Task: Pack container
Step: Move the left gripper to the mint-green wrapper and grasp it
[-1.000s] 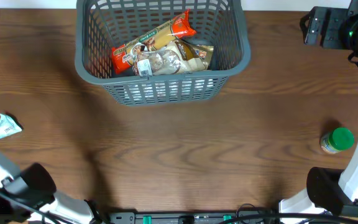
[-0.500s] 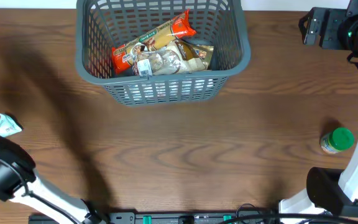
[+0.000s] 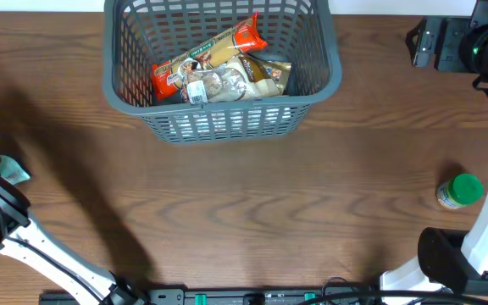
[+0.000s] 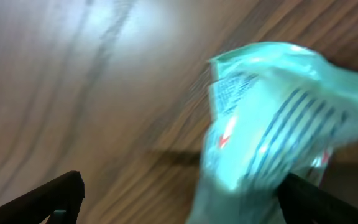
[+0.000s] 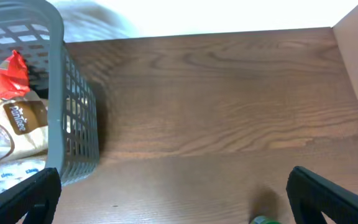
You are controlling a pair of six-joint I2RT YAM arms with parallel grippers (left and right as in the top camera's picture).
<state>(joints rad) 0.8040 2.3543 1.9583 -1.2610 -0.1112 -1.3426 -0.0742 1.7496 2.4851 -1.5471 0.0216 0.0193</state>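
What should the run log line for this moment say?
left fingers open over mint packet | right fingers open, empty | container holds snack packets | green-lidded jar on table

Snacks [image 3: 219, 72] lie in the container [image 3: 219, 124] (table's far side), jar [image 3: 459, 191] right, packet [image 3: 12, 169] left.

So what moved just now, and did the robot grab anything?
The left hand came down along the left side to the pale green packet, which now sits between its open fingers, not yet gripped and partly hidden from overhead. The packet itself seems not to have shifted. The right hand, the container with its snack packets and the green-lidded jar stayed put.
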